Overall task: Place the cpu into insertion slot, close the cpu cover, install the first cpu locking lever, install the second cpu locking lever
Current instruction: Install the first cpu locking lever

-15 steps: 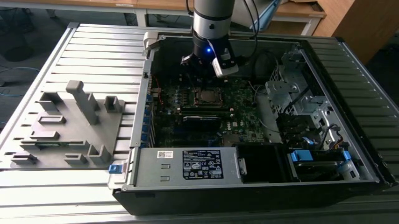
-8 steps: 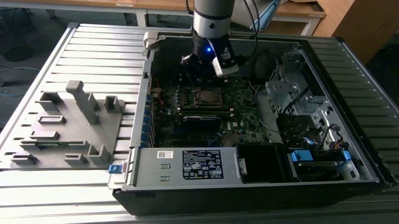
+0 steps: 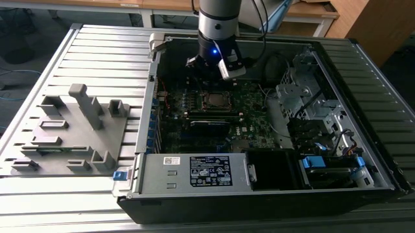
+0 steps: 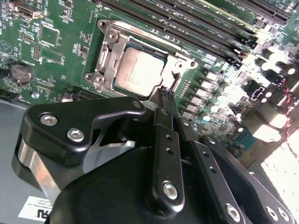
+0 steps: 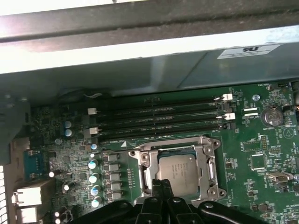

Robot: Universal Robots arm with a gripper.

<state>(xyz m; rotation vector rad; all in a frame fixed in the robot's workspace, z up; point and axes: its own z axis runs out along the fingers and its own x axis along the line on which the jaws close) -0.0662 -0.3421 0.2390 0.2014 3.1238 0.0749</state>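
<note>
The cpu [image 4: 138,70] lies flat in its socket on the green motherboard, its dull grey face up; I also see the cpu [image 5: 176,171] in the first wrist view. The silvery cpu cover [image 4: 108,46] lies down around it as a frame, and the chip shows through its cut-out. My gripper [image 4: 166,94] is shut with nothing between its fingers. Its tip is at the socket's edge, beside a thin metal lever [image 4: 175,80]. In the exterior view the gripper [image 3: 209,73] hangs inside the open computer case, just above the socket [image 3: 214,99].
Long black memory slots [image 5: 159,121] run beside the socket. The case's metal walls [image 3: 154,73] enclose the board, with a power supply [image 3: 194,170] at the front and a drive cage [image 3: 304,97] on the exterior view's right. A grey fixture [image 3: 71,131] stands on the table outside.
</note>
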